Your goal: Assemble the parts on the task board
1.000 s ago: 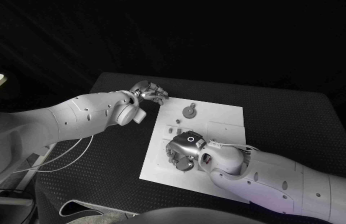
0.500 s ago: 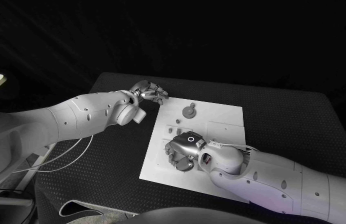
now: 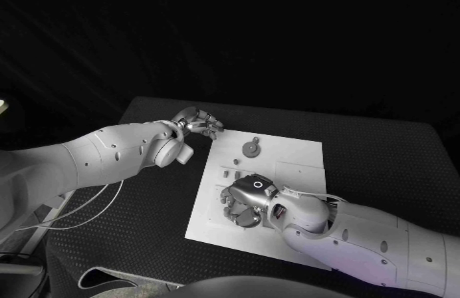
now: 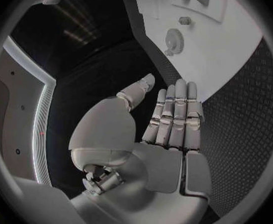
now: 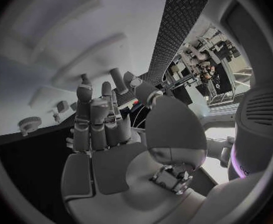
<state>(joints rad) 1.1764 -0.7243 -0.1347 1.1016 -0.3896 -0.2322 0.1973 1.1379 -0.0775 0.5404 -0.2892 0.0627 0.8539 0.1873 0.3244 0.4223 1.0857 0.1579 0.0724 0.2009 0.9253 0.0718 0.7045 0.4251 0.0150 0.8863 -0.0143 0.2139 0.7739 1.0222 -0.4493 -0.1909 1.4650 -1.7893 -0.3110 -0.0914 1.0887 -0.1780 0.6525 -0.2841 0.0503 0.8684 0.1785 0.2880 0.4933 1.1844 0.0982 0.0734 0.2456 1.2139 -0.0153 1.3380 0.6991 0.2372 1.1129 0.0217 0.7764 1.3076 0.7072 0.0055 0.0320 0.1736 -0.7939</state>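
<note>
One white board (image 3: pixel 288 171) is seen in the middle of the head view, lying flat on the black table (image 3: pixel 383 151). One round toothed gear (image 3: pixel 251 149) stands near the board's upper edge, and a few small parts (image 3: pixel 230 173) are seen just below it toward the board's left side; their exact number cannot be told there. In the left wrist view the same gear (image 4: pixel 173 39) is seen on the board (image 4: pixel 229 50) along with three small parts (image 4: pixel 185 20) beyond it. Two hands are in view. The left hand (image 3: pixel 199 122) is seen at the upper left of the board in the head view, just off its corner above the table; in its wrist view the left hand (image 4: pixel 167 129) is seen flat, its fingers (image 4: pixel 180 109) straight and side by side with the thumb set apart, and nothing is held in it. The right hand (image 3: pixel 244 201) is placed over the lower left part of the board in the head view, fingers pointed down onto it. In the right wrist view the right hand (image 5: pixel 105 129) is seen with fingers (image 5: pixel 86 109) bent inward close together and the gear (image 5: pixel 29 123) off to one side; whether a part is held under those fingertips cannot be told.
</note>
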